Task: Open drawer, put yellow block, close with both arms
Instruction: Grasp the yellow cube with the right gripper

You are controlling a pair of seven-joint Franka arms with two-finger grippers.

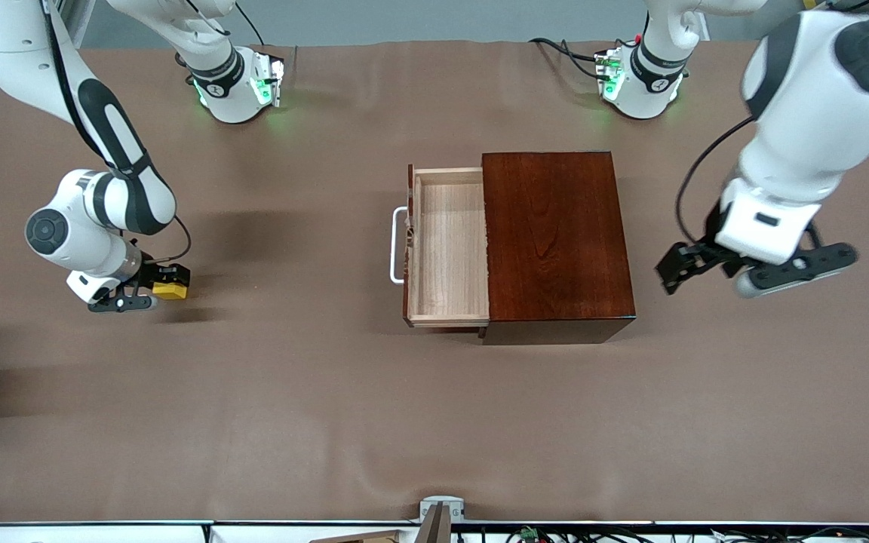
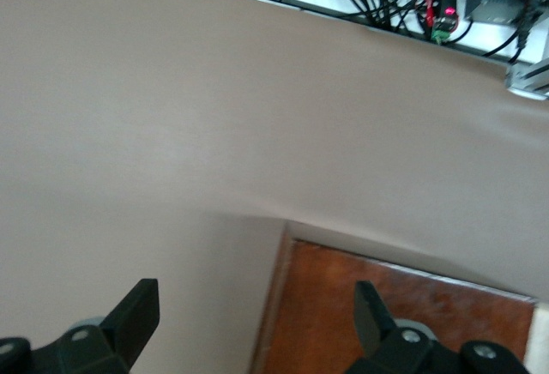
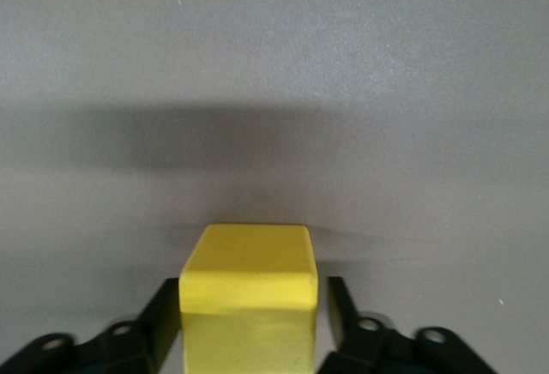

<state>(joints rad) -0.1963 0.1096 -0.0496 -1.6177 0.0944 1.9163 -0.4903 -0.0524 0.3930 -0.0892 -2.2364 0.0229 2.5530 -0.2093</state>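
The yellow block [image 1: 171, 289] sits between the closing fingers of the right gripper [image 1: 149, 290], well apart from the drawer [image 1: 446, 245], toward the right arm's end of the table [image 1: 253, 392]. The drawer stands pulled out of its wooden box [image 1: 555, 241], handle [image 1: 397, 245] facing the block. The left gripper [image 1: 755, 265] hangs spread wide, holding nothing, just beside the box's other end.

Table [image 1: 268, 422] has a brown cloth cover. Dark reddish-brown wooden box [image 1: 555, 241] sits on it just off centre at 3 o'clock, drawer [image 1: 446, 249] pulled out toward 9. Yellow block [image 1: 172, 287] is out at 9 o'clock near the table's edge.
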